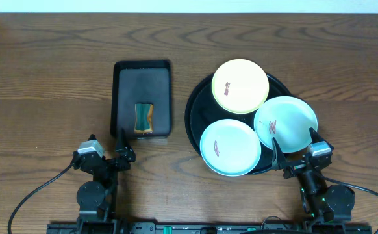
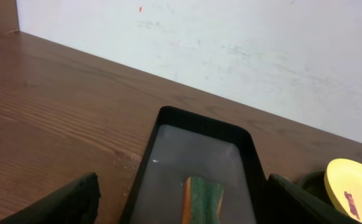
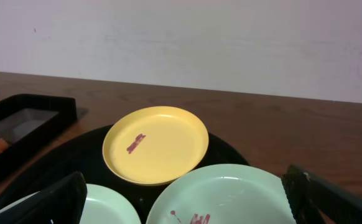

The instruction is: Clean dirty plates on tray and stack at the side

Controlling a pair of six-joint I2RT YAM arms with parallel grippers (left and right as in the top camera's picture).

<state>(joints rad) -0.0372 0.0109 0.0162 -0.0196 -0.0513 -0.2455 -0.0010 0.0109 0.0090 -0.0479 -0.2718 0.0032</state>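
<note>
A large round black tray (image 1: 199,107) holds three plates, each with a red smear. The pale yellow plate (image 1: 240,85) lies at the back, one mint-blue plate (image 1: 230,147) at the front left and the other mint-blue plate (image 1: 286,123) at the right. The right wrist view shows the yellow plate (image 3: 156,143), the right mint plate (image 3: 231,196) and the left mint plate (image 3: 109,208). My right gripper (image 1: 295,151) is open and empty just in front of the right mint plate (image 3: 184,205). My left gripper (image 1: 106,151) is open and empty, in front of the rectangular tray.
A smaller rectangular black tray (image 1: 125,84) stands left of the round tray and holds a green and orange sponge (image 1: 143,117). It also shows in the left wrist view (image 2: 168,134) with the sponge (image 2: 201,199). A pale wall stands behind the wooden table.
</note>
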